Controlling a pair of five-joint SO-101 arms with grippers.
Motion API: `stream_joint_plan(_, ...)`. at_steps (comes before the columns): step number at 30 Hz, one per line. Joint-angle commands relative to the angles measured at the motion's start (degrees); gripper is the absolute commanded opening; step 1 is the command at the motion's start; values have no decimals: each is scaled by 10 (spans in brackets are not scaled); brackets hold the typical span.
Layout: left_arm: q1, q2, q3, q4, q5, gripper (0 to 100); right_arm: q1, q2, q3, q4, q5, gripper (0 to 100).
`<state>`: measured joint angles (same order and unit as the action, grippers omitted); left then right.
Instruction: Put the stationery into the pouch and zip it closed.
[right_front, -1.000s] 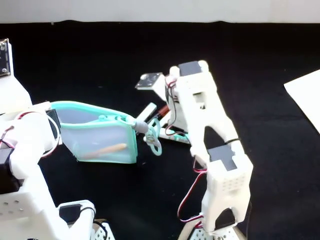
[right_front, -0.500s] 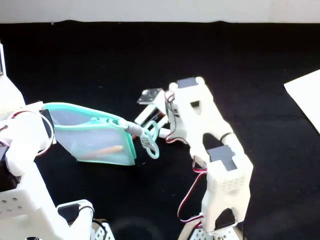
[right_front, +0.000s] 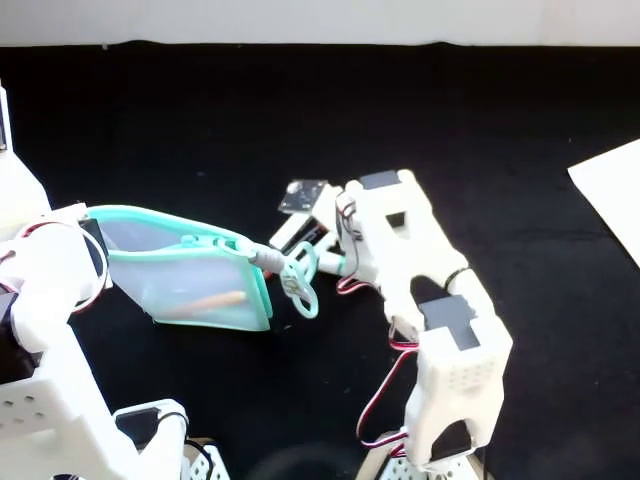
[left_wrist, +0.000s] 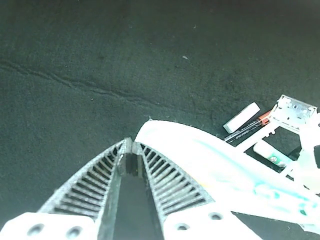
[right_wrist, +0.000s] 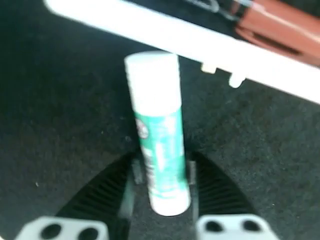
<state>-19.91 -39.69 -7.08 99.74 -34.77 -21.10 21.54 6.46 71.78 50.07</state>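
Observation:
The teal, see-through pouch (right_front: 190, 275) hangs off the table, one end pinched in my left gripper (right_front: 95, 240) (left_wrist: 129, 145). An orange pencil (right_front: 205, 300) lies inside it. Its mouth and ringed zipper pull (right_front: 300, 282) face my right gripper (right_front: 318, 258) (right_wrist: 160, 165). That gripper is shut on a white and green glue stick (right_wrist: 157, 145), whose free end points away from the fingers. Beyond it on the black table lie a white bar-shaped thing (right_wrist: 200, 42) and a red-brown pen (right_wrist: 280, 25) (left_wrist: 247, 127). A white eraser (left_wrist: 241, 117) rests beside the pen.
A white sheet of paper (right_front: 612, 190) lies at the table's right edge. Both arm bases stand along the near edge. A pale wall runs behind the black cloth (right_front: 200, 120).
My right arm has drawn back toward the near edge and lowered, reaching the glue stick where it lies on the table. The pouch shifted slightly left early on, then held still.

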Motion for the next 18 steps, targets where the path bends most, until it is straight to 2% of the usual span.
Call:
stream_joint_plan(1, -7, 2, 0, -5, -3, 7, 30, -24, -36, 2, -66, 9)
stream_joint_plan(5, -7, 1, 0, -5, -3, 7, 80, -88, -102, 3, -159, 6)
stream_joint_plan(9, -4, 1, 0, -5, -3, 7, 78, -204, -141, 2, -282, 6)
stream_joint_plan(11, -4, 1, 0, -5, -2, 7, 47, -271, -154, -2, -368, 6)
stream_joint_plan(16, -4, 1, 0, -5, -2, 7, -84, -426, -159, -44, -493, 6)
stream_joint_plan(18, -4, 1, 0, -4, -2, 7, -120, -441, -163, -64, -543, 6)
